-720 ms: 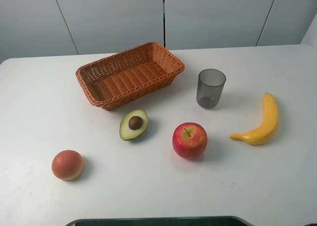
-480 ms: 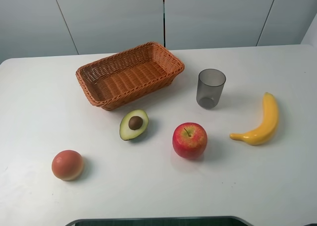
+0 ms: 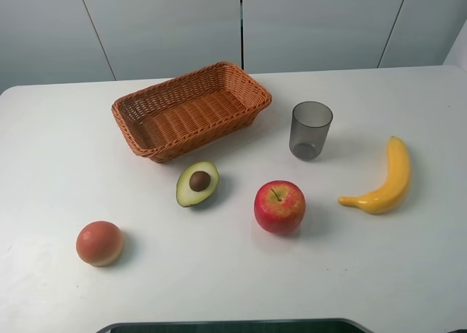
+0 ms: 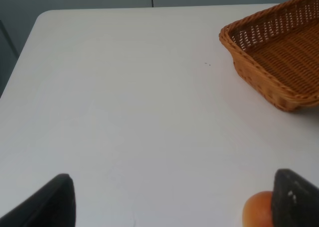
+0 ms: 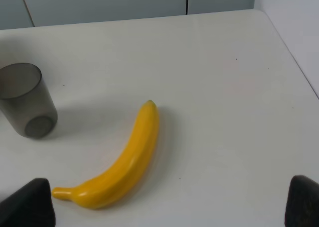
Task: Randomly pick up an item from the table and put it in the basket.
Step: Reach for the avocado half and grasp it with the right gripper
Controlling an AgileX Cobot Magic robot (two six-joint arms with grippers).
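The halved avocado (image 3: 197,183) lies cut side up on the white table (image 3: 219,274), just in front of the orange-brown wicker basket (image 3: 191,110), which is empty. The basket's corner also shows in the left wrist view (image 4: 279,53). Neither arm shows in the exterior high view. My left gripper (image 4: 169,202) is open, its dark fingertips (image 4: 55,202) wide apart above bare table, with nothing between them. My right gripper (image 5: 164,204) is open too, fingertips (image 5: 30,204) wide apart, above the table near the banana. The avocado is in neither wrist view.
A red apple (image 3: 279,206) sits right of the avocado. A round orange-red fruit (image 3: 99,242) lies front left, partly seen in the left wrist view (image 4: 259,209). A grey cup (image 3: 310,130) and a yellow banana (image 3: 383,180) are at the right, both in the right wrist view (image 5: 25,100) (image 5: 122,162).
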